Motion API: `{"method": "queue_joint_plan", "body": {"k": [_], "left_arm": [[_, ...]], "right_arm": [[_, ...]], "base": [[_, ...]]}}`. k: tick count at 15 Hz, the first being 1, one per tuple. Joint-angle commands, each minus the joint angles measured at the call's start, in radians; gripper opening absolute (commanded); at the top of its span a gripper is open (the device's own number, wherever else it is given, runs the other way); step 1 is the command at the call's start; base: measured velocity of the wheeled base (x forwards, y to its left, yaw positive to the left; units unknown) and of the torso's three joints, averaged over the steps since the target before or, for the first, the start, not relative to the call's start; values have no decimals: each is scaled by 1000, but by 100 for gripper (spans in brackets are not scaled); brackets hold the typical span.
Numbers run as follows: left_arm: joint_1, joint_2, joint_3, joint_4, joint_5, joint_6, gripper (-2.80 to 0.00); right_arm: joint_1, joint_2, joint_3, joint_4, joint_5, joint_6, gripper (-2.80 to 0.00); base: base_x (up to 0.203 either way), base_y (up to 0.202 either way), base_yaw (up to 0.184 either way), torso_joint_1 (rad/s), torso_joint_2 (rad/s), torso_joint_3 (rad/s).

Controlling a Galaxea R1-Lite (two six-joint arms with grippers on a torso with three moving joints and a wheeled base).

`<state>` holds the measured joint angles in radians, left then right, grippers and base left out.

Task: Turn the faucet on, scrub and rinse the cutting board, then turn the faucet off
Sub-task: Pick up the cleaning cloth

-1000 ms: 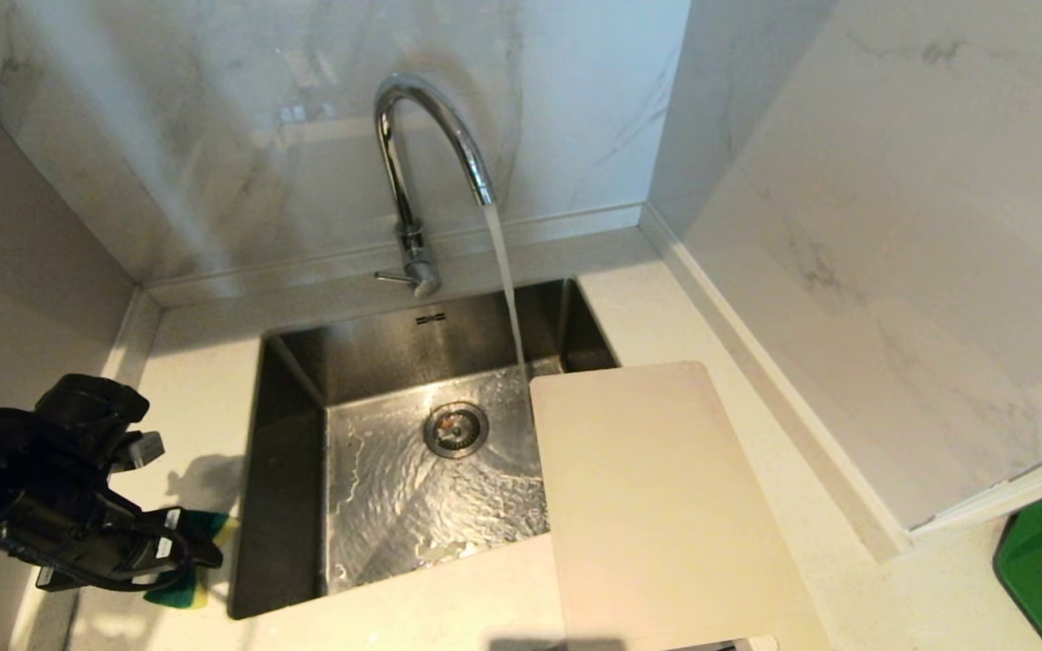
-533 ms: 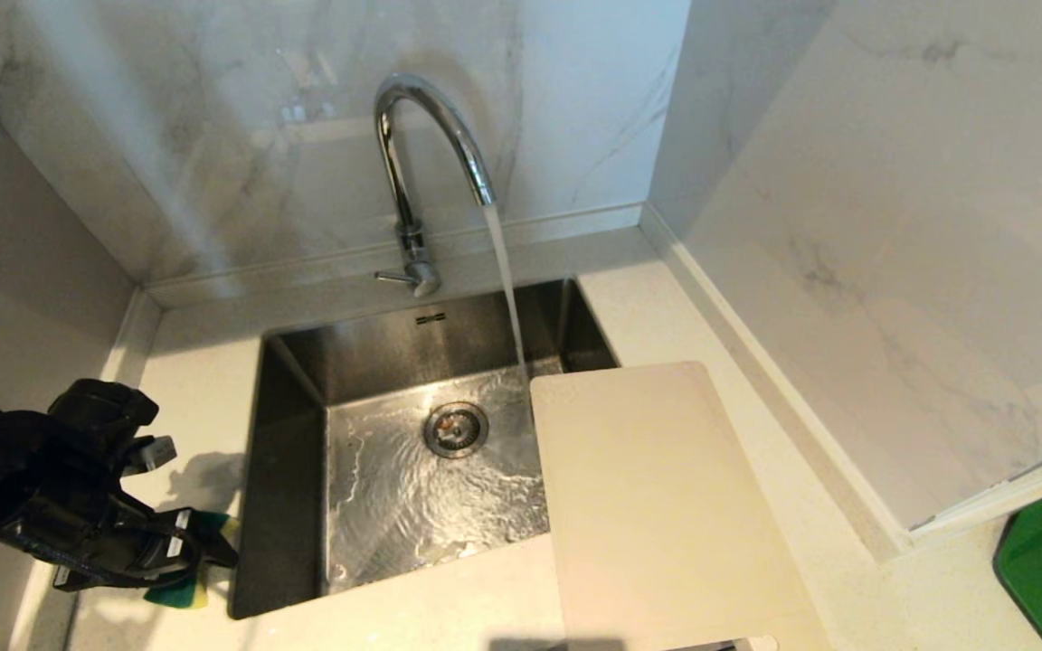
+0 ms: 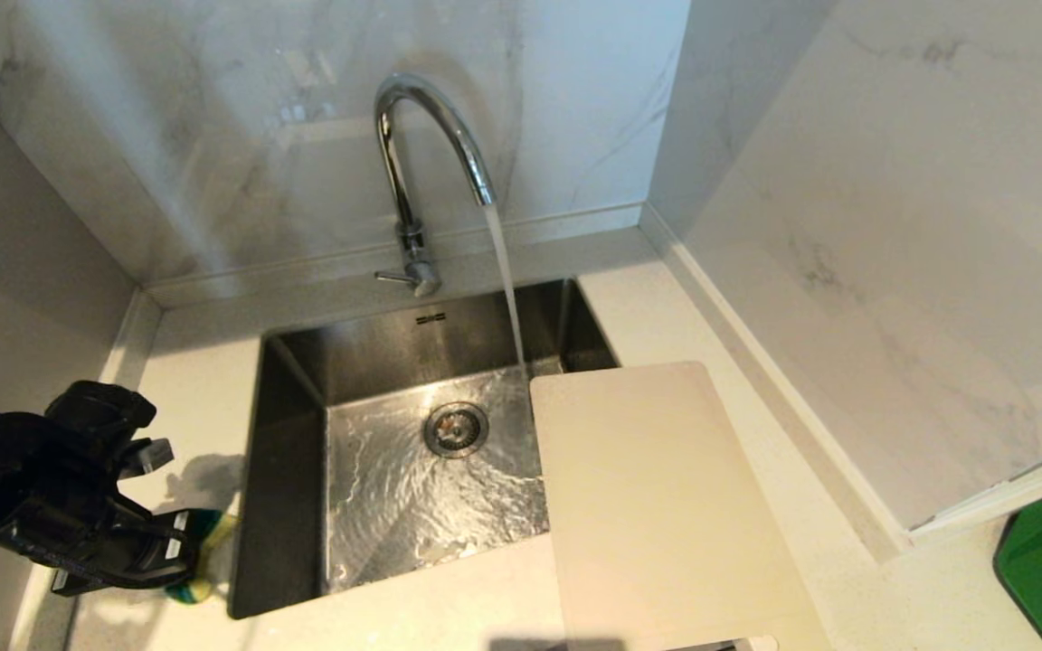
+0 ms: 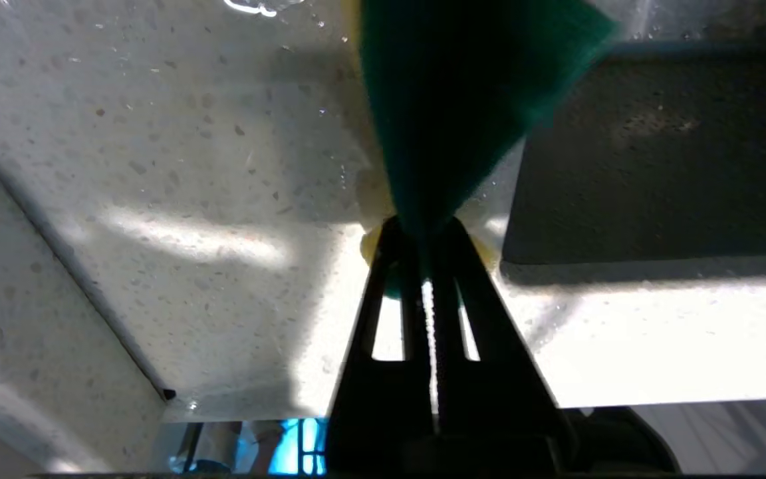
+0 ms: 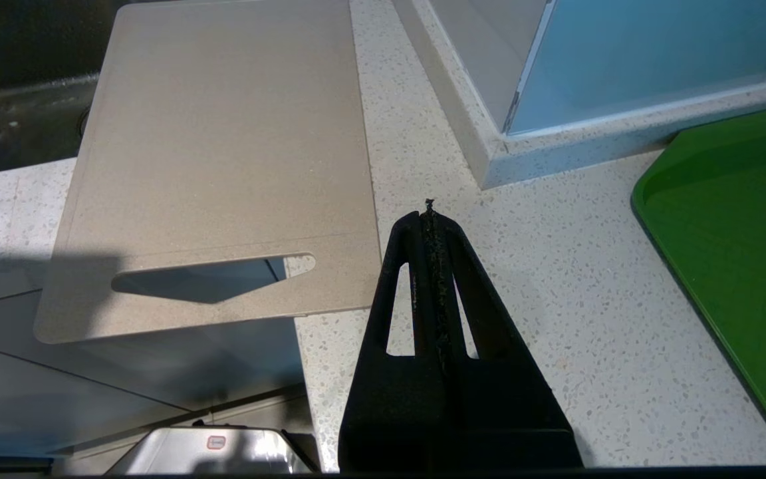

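Water is running from the tall chrome gooseneck faucet [image 3: 421, 154] and pooling in the steel sink basin [image 3: 295, 434]. The left gripper [image 4: 423, 229] is clamping a green-and-yellow sponge [image 4: 463, 100] on the counter left of it. The right gripper [image 5: 429, 213] is sitting pressed together, empty.

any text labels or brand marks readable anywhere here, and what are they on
No text here can be read.
Small dark mark on the sink's back wall below the faucet: too small to read.
White stickers on the left gripper: too small to read.
Small red-edged label on a metal part below the counter, right wrist view: blurred.
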<state>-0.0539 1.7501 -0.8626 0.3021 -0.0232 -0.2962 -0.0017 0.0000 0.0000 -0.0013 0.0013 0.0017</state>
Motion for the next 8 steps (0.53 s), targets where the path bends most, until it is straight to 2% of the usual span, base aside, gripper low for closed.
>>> {"method": "queue_joint_plan", "body": {"k": [1,8], "left_arm": [[0,-17,0,3,-1,-3,-280],[1,-92,-1,3,-4,0,-280]], "right_arm": [[0,0,0,0,0,0,-280],[0,0,0,0,0,0,-280]], "base": [[0,0,0,0,0,0],[0,0,0,0,0,0]]}}
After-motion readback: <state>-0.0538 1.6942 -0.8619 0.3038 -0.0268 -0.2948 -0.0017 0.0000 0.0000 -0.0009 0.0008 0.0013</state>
